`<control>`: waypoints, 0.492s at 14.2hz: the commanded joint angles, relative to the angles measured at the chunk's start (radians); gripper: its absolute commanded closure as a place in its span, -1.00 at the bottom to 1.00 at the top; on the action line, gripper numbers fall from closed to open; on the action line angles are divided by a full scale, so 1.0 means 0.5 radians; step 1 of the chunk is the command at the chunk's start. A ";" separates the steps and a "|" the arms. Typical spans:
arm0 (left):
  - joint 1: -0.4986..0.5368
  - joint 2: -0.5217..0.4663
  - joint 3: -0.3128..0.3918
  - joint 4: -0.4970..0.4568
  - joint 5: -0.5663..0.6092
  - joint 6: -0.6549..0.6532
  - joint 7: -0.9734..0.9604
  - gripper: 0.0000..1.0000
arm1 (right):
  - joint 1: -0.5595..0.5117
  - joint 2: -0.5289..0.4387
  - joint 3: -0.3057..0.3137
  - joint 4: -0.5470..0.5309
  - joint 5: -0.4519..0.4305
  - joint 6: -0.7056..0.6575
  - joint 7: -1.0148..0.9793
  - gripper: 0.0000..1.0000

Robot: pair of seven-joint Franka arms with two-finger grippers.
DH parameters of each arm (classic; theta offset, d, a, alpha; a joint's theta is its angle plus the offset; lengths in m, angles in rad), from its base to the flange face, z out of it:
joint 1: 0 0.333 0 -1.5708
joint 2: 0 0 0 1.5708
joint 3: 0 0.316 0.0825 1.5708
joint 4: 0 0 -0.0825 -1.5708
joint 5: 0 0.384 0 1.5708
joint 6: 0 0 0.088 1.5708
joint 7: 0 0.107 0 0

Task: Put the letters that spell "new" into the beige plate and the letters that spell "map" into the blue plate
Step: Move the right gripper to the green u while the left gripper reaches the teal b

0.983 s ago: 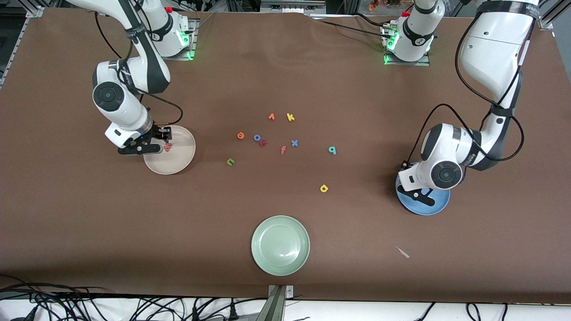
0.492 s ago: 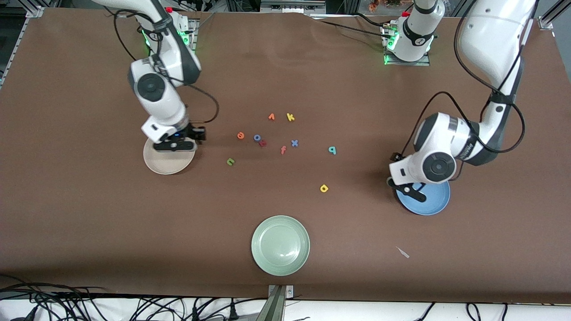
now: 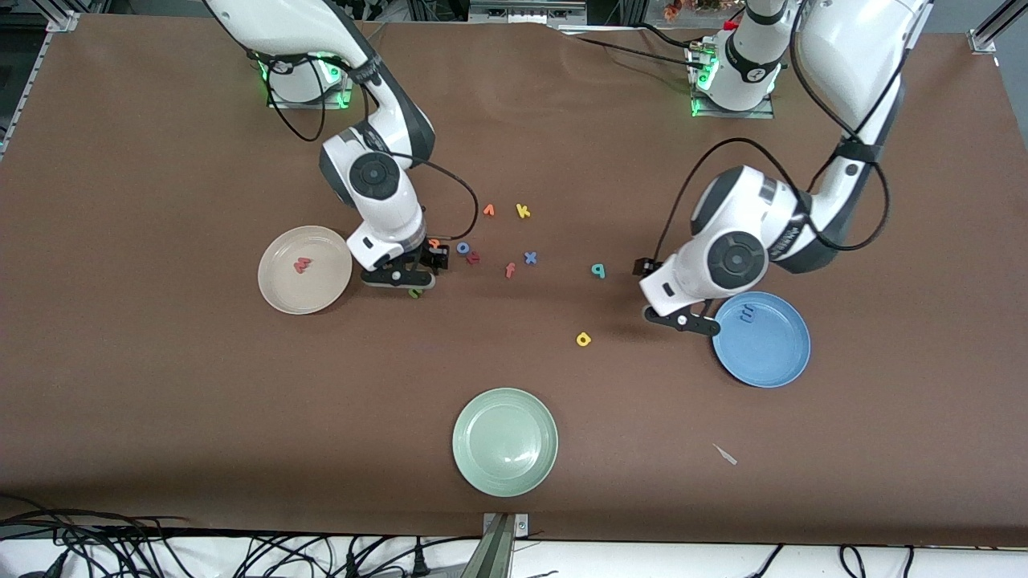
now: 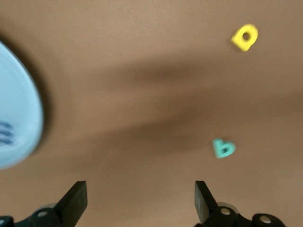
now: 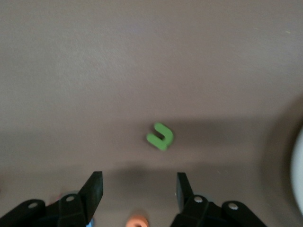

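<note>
In the front view, our right gripper (image 3: pixel 399 277) has left the beige plate (image 3: pixel 283 299) and hangs low over the green n (image 3: pixel 415 292), in the middle of the table toward the right arm's end. The salmon-red w (image 3: pixel 302 264) it carried a second ago now lies in that plate. Our left gripper (image 3: pixel 683 320) has likewise come off the blue plate (image 3: pixel 769 365), where the blue m (image 3: pixel 747 313) now rests, and heads toward the yellow a (image 3: pixel 584 339) and teal p (image 3: pixel 597 270). The orange e (image 3: pixel 434 243) peeks out beside the right wrist.

The left wrist view shows our fingers (image 4: pixel 75 203) spread wide with nothing between them.

The right wrist view shows fingers (image 5: pixel 94 189) parted and empty, the n just ahead. One letter of each word is done; four remain.
</note>
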 commanded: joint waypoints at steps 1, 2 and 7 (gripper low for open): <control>-0.115 0.067 -0.013 -0.025 -0.028 0.111 -0.498 -1.00 | -0.009 0.093 -0.020 0.131 -0.025 -0.016 0.024 -0.43; -0.179 0.091 -0.013 -0.052 -0.028 0.175 -0.590 -1.00 | -0.015 0.093 -0.023 0.131 -0.028 -0.016 0.011 -0.43; -0.220 0.131 -0.013 -0.350 0.000 0.731 -0.665 -0.80 | -0.015 0.182 -0.051 0.153 -0.099 0.036 0.030 -0.43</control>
